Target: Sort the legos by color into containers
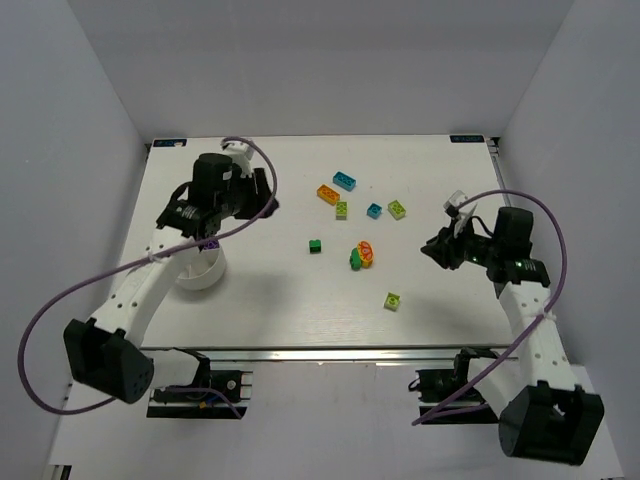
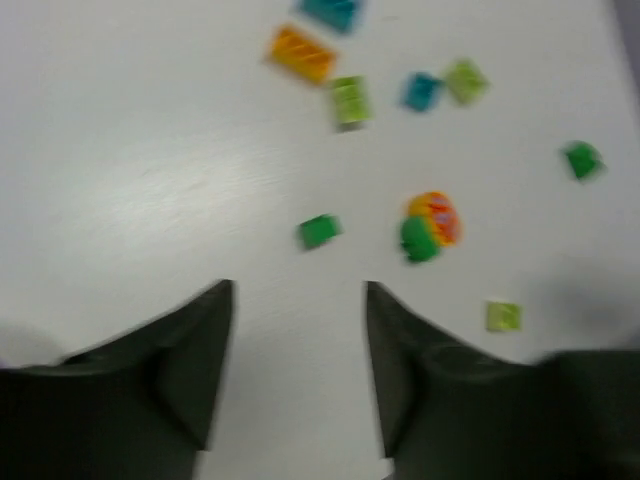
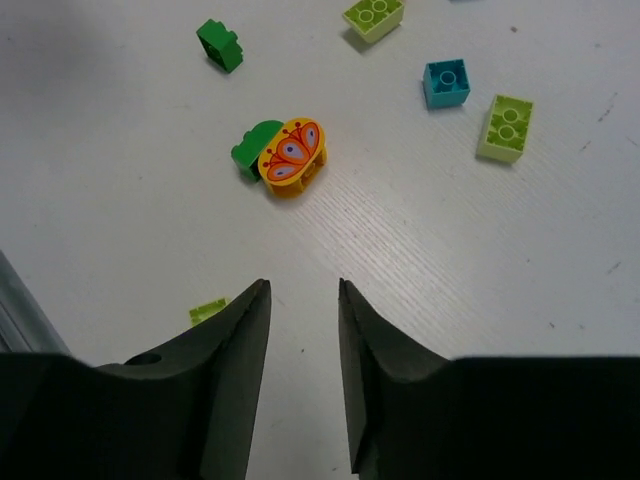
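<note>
Legos (image 1: 328, 194) unsorted on desk (image 1: 280, 300). Left gripper (image 2: 298, 295) spread, empty; right gripper (image 3: 303, 290) narrowly parted, empty, facing butterfly brick (image 3: 292, 156), likely for pickup

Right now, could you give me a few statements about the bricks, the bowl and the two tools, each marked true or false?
1. The right tool holds a brick. False: its fingers stand apart with nothing between them.
2. The butterfly piece touches a dark green piece. True.
3. The orange brick lies in the white bowl. False: it lies on the table.
4. The left tool is empty. True.
</note>
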